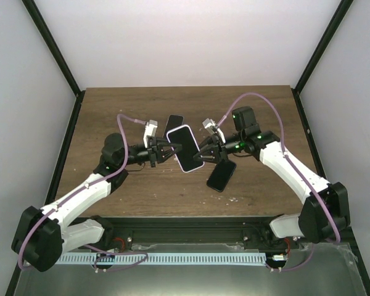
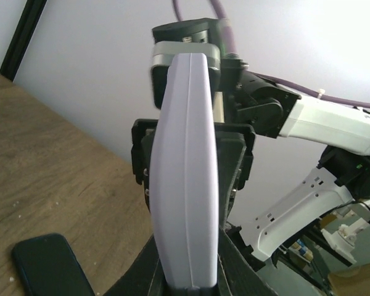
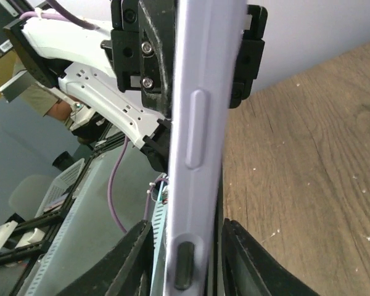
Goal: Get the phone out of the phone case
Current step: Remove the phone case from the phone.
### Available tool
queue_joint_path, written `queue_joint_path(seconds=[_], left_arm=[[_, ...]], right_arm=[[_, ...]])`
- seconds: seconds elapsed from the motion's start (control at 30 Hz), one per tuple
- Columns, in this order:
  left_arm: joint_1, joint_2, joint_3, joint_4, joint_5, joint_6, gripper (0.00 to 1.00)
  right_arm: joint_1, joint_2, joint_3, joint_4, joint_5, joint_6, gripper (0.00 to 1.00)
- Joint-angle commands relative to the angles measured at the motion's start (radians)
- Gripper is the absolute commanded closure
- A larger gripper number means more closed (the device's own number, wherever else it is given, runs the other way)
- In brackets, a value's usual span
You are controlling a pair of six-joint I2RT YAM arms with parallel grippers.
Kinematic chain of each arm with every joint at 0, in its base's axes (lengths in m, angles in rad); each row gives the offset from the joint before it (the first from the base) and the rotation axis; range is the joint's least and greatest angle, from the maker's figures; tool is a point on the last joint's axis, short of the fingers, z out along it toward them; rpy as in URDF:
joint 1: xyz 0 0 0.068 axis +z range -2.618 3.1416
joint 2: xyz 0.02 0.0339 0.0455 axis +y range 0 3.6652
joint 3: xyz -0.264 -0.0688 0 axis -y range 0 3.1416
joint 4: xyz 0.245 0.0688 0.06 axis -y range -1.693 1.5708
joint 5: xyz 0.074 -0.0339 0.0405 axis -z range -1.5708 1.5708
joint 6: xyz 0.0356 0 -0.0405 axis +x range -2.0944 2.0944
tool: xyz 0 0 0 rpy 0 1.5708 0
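Held edge-on in the air above the middle of the matte, wood-grain table [image 1: 123,111]: one phone case [image 2: 186,185], smooth pale lilac with rounded corners and one long raised side button and one short dark cutout, with one glossy black phone [image 1: 186,148] seated inside it. Clamped by one of two black-fingered grippers, the left gripper [image 1: 171,151] closed on the case's left edge and the right gripper [image 1: 200,154] opening at its right edge. Lying flat on the tabletop, two more dark, glossy rounded slabs: the far slab [image 1: 174,124] just behind the case, the near slab [image 1: 221,175] in front to the right.
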State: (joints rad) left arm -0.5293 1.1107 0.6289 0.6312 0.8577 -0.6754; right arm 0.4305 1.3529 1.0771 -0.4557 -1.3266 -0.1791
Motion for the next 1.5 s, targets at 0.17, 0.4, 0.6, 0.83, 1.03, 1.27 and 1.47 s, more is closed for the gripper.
queue_joint_path(seconds=[0.17, 0.4, 0.6, 0.83, 1.03, 1.27, 1.47], left_arm=[[0.029, -0.007, 0.094, -0.111, 0.009, -0.041, 1.00], [0.053, 0.000, 0.123, -0.131, 0.102, -0.057, 1.00], [0.055, 0.018, 0.178, -0.181, 0.164, -0.056, 1.00], [0.055, 0.006, 0.196, -0.163, 0.259, -0.094, 1.00], [0.055, 0.000, 0.208, -0.211, 0.300, -0.049, 1.00], [0.055, 0.026, 0.229, -0.213, 0.308, -0.044, 1.00], [0.056, 0.070, 0.261, -0.203, 0.346, -0.052, 1.00]], right_arm=[[0.001, -0.064, 0.002, -0.136, 0.080, -0.163, 0.60], [0.002, -0.106, -0.023, -0.166, 0.106, -0.217, 0.56], [0.002, -0.129, -0.009, -0.260, 0.130, -0.302, 0.57], [0.005, -0.153, 0.005, -0.302, 0.151, -0.386, 0.60], [0.006, -0.055, 0.092, -0.361, 0.060, -0.334, 0.62], [0.029, -0.031, 0.103, -0.397, 0.057, -0.426, 0.67], [0.059, -0.071, 0.075, -0.379, 0.075, -0.442, 0.76]])
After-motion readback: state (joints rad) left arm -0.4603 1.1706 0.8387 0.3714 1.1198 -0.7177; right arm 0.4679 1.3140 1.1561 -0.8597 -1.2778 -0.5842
